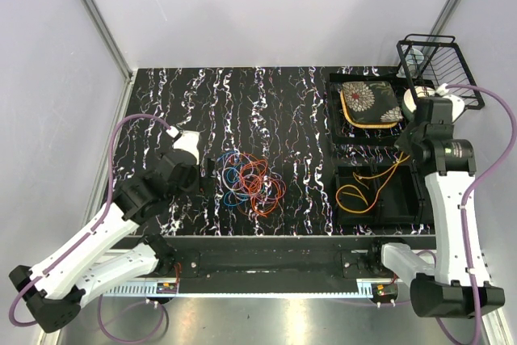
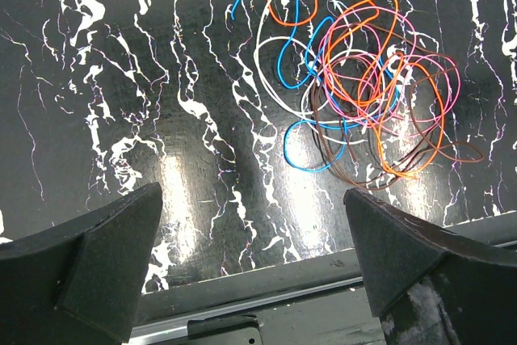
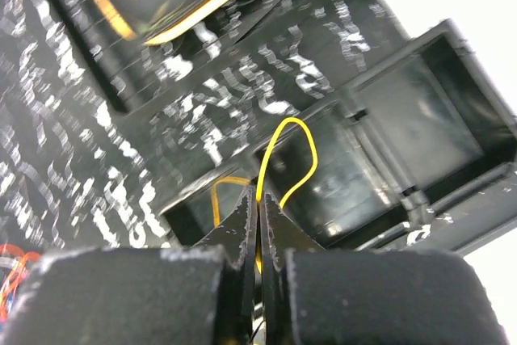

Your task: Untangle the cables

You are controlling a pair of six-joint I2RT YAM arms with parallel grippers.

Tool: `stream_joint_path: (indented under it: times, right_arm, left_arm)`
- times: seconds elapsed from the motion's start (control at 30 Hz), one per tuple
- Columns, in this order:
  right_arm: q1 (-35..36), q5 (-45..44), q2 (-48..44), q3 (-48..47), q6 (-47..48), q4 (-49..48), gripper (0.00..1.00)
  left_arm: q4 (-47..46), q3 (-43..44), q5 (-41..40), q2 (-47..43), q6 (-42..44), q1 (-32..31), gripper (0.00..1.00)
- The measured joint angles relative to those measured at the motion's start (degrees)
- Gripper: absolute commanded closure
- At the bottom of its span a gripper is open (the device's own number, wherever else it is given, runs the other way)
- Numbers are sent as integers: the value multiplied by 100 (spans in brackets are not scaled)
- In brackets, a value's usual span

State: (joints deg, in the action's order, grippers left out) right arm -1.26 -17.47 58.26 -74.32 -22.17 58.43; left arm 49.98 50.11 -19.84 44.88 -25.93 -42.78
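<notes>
A tangle of thin cables (image 1: 252, 181), orange, blue, pink, white and brown, lies on the black marbled table (image 1: 266, 103); it fills the upper right of the left wrist view (image 2: 355, 86). My left gripper (image 1: 208, 172) is open and empty just left of the tangle, its fingers (image 2: 97, 248) wide apart. My right gripper (image 1: 404, 149) is shut on a yellow cable (image 3: 279, 155). That cable (image 1: 367, 185) hangs down into a black bin (image 1: 404, 214) at the right.
A second black tray (image 1: 335, 119) behind the bin holds a flowered pouch (image 1: 369, 103). A black wire rack (image 1: 440, 66) stands at the far right corner. A metal rail (image 1: 275, 258) runs along the table's near edge.
</notes>
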Motion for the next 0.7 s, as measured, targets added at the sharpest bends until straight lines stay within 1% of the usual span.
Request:
stream_joint_path:
  times: [0.07, 0.2, 0.47, 0.7]
  right_arm:
    - [-238, -35, 76, -26, 79, -52, 100]
    - [-466, 2, 149, -28, 155, -149, 100]
    - [-518, 96, 164, -4, 243, -400, 100]
    - [-520, 686, 138, 299, 221, -579, 100]
  left_arm:
    - [-2, 0, 0, 24, 0, 0, 1]
    - [-4, 0, 0, 107, 0, 0, 1]
    - [-9, 0, 2, 214, 0, 0, 1]
    - [-9, 0, 4, 284, 0, 0, 1]
